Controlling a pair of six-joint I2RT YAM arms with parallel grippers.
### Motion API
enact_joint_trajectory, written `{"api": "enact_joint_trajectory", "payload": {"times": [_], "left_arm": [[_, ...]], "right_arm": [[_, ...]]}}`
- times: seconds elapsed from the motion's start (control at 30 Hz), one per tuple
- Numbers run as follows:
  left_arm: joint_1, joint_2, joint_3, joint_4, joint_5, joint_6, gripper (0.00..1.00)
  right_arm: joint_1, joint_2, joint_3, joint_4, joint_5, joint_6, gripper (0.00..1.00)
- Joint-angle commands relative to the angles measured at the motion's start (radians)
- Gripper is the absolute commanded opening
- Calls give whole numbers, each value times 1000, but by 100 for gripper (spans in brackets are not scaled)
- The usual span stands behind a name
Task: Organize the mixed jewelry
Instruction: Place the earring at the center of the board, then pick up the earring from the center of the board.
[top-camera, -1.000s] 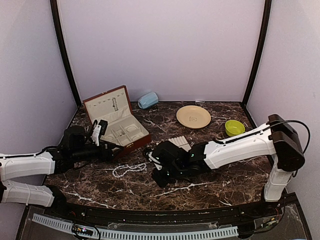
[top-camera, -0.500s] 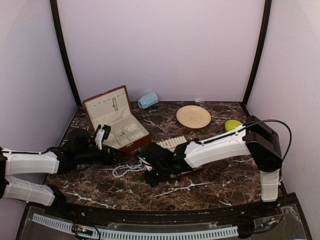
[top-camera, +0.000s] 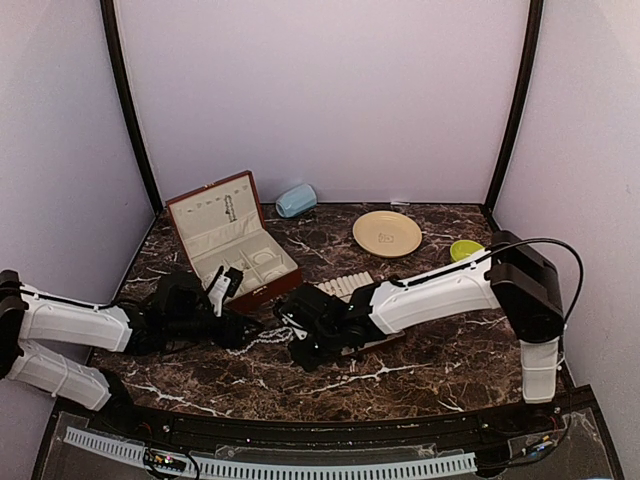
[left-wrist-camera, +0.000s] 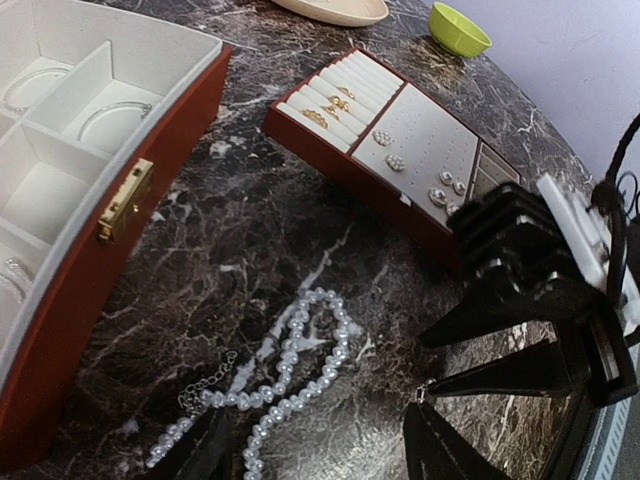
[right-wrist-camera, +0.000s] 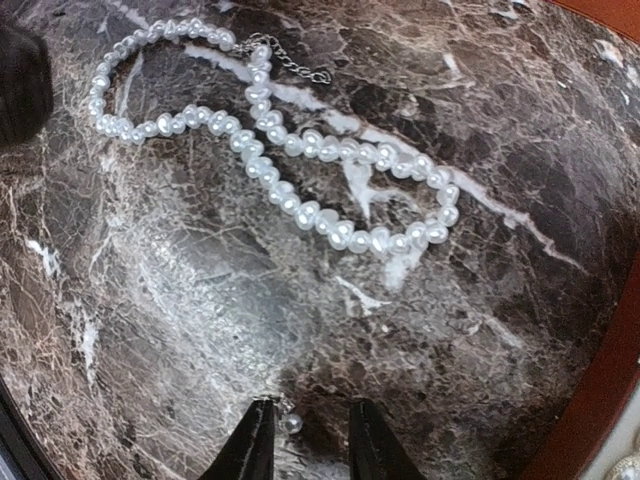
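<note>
If marble, dark tabletop, lilac walls

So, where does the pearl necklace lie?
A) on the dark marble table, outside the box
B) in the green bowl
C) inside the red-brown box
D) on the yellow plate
A: the pearl necklace lies loose on the marble table, beside the box and not inside it.

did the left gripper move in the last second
Yes. The left gripper slid right and nearer, from the box's left side down to the pearls.
</note>
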Motion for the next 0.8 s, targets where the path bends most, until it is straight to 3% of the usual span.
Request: {"api": "enact_joint_trajectory", "payload": {"times": [0.0,0.2,0.5,0.77], "left_arm": [[-63,24,14,42,-82,-31,61],[-151,38,2,73,-158,-74,57],[-351,250,124,32,-253,-12,50],[-390,327,189,-40,-305,15,45]], "right_arm": [[-27,-72,-33,50,-16,26,31],[-52,-205,-102,78,29,50,34],[-116,-296,-193,126,42,78,34],[-119,-338,-233,151,44,87,34]]}}
